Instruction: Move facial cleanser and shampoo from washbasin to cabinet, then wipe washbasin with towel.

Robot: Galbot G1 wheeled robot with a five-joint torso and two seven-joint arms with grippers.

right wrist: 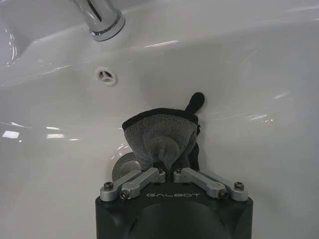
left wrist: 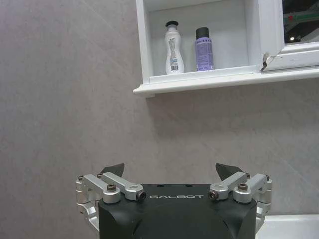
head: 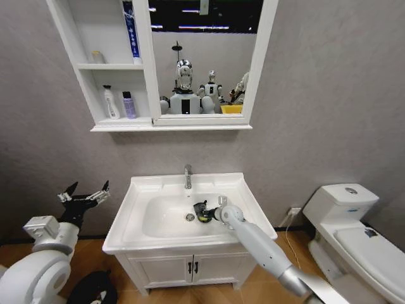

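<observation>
Our right gripper (right wrist: 167,172) pinches the towel (right wrist: 162,137) in the washbasin (head: 243,190) bowl at centre frame, half hiding the drain (right wrist: 122,167). Upper left, the cabinet (head: 85,95) holds a white bottle (left wrist: 173,48) and purple bottle (left wrist: 204,49), labels unreadable; our left gripper (left wrist: 172,172) gapes empty.

Our right arm (head: 266,250) reaches from the lower right toward ten o'clock in the head view, its white forearm stretched long and its wrist angled down. At its tip, our right gripper (right wrist: 167,167) has its fingers pinched together, clamping a fold of dark grey cloth (right wrist: 162,134). Our left arm (head: 47,244) sits folded at about eight o'clock, elbow low, wrist raised. Our left gripper (head: 84,195) points toward one o'clock with its black-tipped fingers (left wrist: 113,170) spread wide apart, nothing between them.
</observation>
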